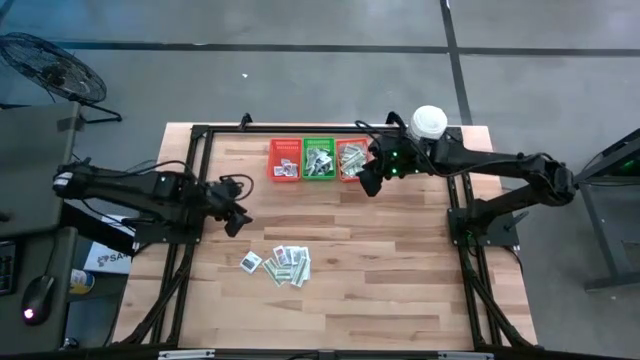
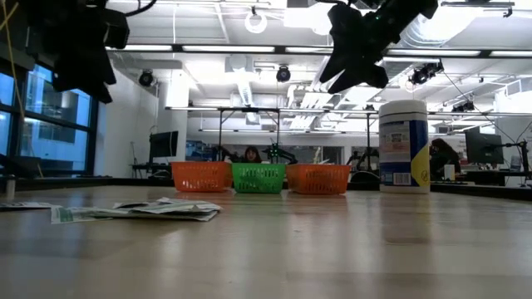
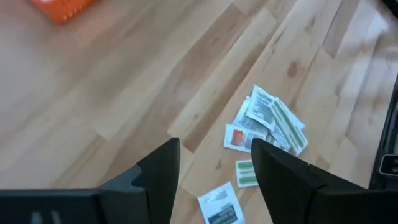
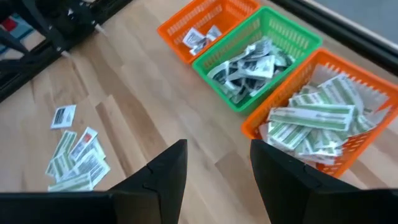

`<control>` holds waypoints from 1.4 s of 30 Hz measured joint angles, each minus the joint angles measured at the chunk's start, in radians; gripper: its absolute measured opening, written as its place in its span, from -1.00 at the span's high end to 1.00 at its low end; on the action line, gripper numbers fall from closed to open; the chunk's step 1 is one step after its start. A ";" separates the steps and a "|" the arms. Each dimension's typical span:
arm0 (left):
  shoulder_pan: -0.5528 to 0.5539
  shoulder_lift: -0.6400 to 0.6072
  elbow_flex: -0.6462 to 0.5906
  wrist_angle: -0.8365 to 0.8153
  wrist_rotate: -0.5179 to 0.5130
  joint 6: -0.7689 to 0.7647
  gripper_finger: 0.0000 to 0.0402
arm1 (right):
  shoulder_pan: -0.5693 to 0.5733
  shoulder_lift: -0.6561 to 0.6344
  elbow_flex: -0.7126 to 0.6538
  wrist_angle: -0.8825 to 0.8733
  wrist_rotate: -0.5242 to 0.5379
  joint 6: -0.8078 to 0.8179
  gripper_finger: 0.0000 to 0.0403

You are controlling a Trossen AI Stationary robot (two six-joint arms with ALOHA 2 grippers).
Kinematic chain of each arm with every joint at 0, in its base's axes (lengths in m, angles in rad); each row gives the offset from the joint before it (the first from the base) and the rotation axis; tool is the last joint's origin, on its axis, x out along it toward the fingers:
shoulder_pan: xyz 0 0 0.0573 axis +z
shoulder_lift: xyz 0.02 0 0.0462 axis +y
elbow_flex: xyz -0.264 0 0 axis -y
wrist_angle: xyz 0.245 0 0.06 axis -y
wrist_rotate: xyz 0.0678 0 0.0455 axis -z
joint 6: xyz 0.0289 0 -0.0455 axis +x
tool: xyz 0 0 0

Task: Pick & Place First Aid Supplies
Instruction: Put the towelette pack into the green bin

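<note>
The left gripper (image 1: 237, 221) hovered left of centre in the high view, jaws apart and empty, just up-left of the loose packets (image 1: 284, 265) scattered on the table (image 1: 400, 280) below centre; the right gripper (image 1: 370, 182) hung by the right-hand orange basket (image 1: 350, 160) near the top, jaws apart and empty; more packets filled that basket, the green basket (image 1: 319, 159) and the red basket (image 1: 285, 160).

A wooden table (image 1: 400, 260) carries three small baskets (image 1: 319, 160) in a row, a white tub (image 1: 428, 124) beside them, and loose paper packets (image 1: 285, 265) scattered nearer the front.
</note>
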State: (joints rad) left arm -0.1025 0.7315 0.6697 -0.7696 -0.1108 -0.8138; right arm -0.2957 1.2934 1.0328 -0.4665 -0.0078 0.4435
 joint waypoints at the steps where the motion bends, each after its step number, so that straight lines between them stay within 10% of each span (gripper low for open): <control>1: -0.024 0.000 0.000 -0.003 -0.011 -0.026 0.03 | 0.008 0.000 0.000 -0.004 0.001 0.000 0.16; 22: -0.401 0.412 0.000 0.032 0.022 -0.469 -0.35 | 0.203 0.000 0.000 -0.046 0.050 0.027 0.16; 42: -0.415 0.637 0.001 0.097 0.053 -0.605 -0.31 | 0.281 0.000 0.000 -0.168 0.081 0.054 0.16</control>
State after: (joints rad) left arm -0.5175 1.3680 0.6704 -0.6725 -0.0578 -1.4193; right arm -0.0151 1.2934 1.0328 -0.6342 0.0737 0.4973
